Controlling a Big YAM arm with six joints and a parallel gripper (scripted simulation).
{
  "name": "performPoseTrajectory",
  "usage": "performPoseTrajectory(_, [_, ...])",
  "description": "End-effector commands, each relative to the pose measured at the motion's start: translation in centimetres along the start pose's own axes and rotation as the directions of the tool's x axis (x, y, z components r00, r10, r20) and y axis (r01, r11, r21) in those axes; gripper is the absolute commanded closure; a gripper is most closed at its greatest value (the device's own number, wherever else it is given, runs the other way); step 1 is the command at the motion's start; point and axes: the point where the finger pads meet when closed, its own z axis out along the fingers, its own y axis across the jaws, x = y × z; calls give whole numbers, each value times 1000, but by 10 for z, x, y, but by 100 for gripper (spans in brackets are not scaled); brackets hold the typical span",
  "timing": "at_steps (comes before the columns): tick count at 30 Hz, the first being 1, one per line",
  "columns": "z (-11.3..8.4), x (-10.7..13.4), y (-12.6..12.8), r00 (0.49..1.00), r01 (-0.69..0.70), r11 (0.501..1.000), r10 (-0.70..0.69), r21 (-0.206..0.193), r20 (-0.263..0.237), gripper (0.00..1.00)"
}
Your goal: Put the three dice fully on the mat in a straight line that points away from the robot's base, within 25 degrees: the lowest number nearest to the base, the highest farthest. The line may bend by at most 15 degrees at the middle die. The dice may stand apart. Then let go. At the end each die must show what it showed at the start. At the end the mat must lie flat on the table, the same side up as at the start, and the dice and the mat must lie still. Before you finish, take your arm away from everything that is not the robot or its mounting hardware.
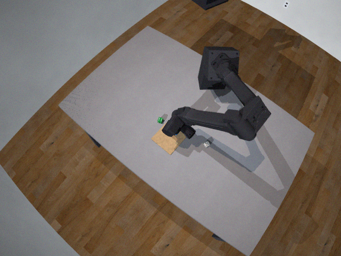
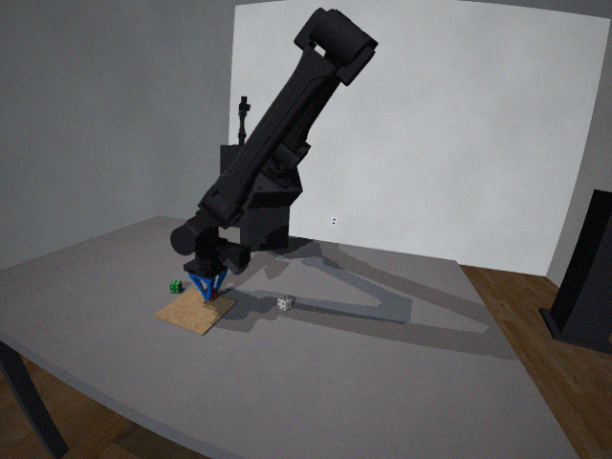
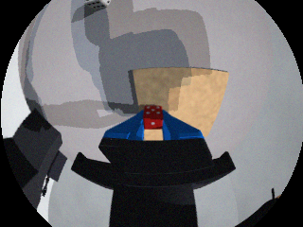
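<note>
My gripper (image 2: pixel 212 295) (image 3: pixel 152 113) with blue fingers is shut on a red die (image 3: pixel 151 117) (image 2: pixel 212 295) and holds it low over the near-base edge of the tan mat (image 1: pixel 164 141) (image 2: pixel 187 311) (image 3: pixel 201 96). In the top view the wrist hides the die. A green die (image 1: pixel 160 120) (image 2: pixel 175 286) sits on the table just beside the mat's far corner, off the mat. A white die (image 1: pixel 206 143) (image 2: pixel 284 302) sits on the table to the other side of the mat, apart from it.
The grey table (image 1: pixel 132 69) (image 2: pixel 321 385) carries the arm's dark base (image 1: pixel 217 66) (image 2: pixel 267 222) at its back. The arm's shadow falls across the mat's right side. A dark cabinet (image 2: pixel 588 276) stands on the floor at the right.
</note>
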Motion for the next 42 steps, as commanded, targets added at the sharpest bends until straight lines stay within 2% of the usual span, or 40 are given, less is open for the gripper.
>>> performPoseTrajectory(1, [1, 6, 1, 1000, -16, 1000, 16, 2, -6, 80])
performPoseTrajectory(42, [4, 1, -1, 1000, -7, 1000, 7, 3, 1, 80])
